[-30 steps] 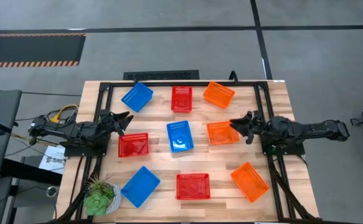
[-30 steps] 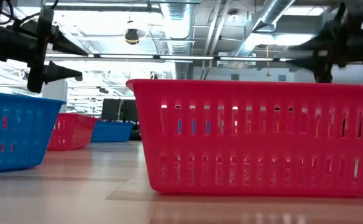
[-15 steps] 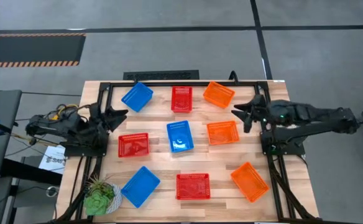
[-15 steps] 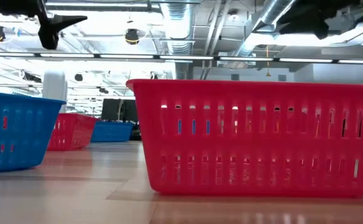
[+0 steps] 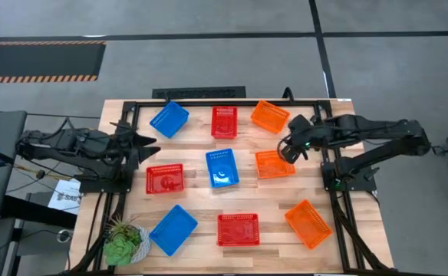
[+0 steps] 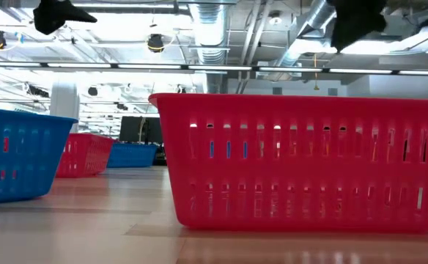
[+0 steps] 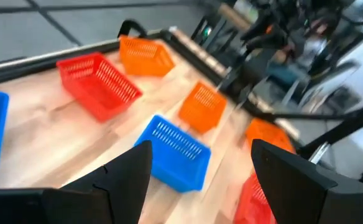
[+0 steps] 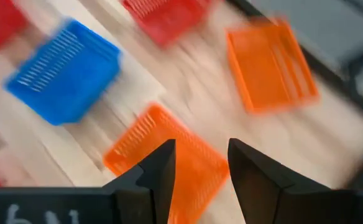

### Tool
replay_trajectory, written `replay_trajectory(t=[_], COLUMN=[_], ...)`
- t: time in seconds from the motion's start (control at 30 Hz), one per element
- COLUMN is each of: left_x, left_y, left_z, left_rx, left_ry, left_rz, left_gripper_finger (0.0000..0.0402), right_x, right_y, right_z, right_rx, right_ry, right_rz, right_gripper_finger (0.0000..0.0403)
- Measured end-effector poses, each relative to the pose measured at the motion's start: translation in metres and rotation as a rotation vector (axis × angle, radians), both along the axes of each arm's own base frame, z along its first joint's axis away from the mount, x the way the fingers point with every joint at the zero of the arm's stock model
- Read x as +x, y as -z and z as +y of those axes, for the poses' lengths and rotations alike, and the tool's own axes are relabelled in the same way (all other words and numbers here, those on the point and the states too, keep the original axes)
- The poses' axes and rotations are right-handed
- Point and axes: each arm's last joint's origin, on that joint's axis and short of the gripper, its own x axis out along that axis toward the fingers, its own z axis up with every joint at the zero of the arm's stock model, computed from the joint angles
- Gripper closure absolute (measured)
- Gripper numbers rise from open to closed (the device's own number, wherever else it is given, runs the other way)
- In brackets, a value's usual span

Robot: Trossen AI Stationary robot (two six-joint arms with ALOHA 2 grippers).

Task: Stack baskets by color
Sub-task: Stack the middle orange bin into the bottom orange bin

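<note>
Three blue, three red and three orange baskets stand apart on the wooden table, each on its base. In the middle row are a red basket (image 5: 165,178), a blue basket (image 5: 222,168) and an orange basket (image 5: 275,163). My left gripper (image 5: 143,143) (image 7: 200,168) hangs open high above the table's left side, just beyond the far edge of that red basket. My right gripper (image 5: 285,146) (image 8: 201,163) hangs open, pointing down over the far right corner of that orange basket (image 8: 169,155). Neither gripper holds anything.
A green potted plant (image 5: 124,242) stands at the near left corner. Black frame rails (image 5: 325,123) run along the table's left, right and far sides. In the low view a near red basket (image 6: 302,161) fills the front, with both grippers high above it.
Both grippers have risen well above the table. My right gripper has tipped from nearly level to pointing down and has drifted a little toward the far edge. My left gripper has turned somewhat. No basket has moved.
</note>
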Motion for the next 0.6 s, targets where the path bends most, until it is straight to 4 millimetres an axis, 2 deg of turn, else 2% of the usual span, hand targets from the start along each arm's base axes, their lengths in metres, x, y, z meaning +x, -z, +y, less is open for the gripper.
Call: replay_trajectory(t=[0.2,0.6], left_x=[0.014,0.020], left_y=[0.005,0.010], left_z=[-0.003,-0.004], left_rx=[-0.002,-0.014], left_ry=[0.019,-0.009], left_rz=[0.069,0.115], left_gripper_finger=[0.0139,0.0139], right_x=[-0.002,0.006], right_y=[0.025,0.049], right_z=[0.008,0.045], right_rx=[0.163,0.225], right_ry=[0.219,0.305], right_rz=[0.186,0.243], right_gripper_finger=[0.0230,0.0230])
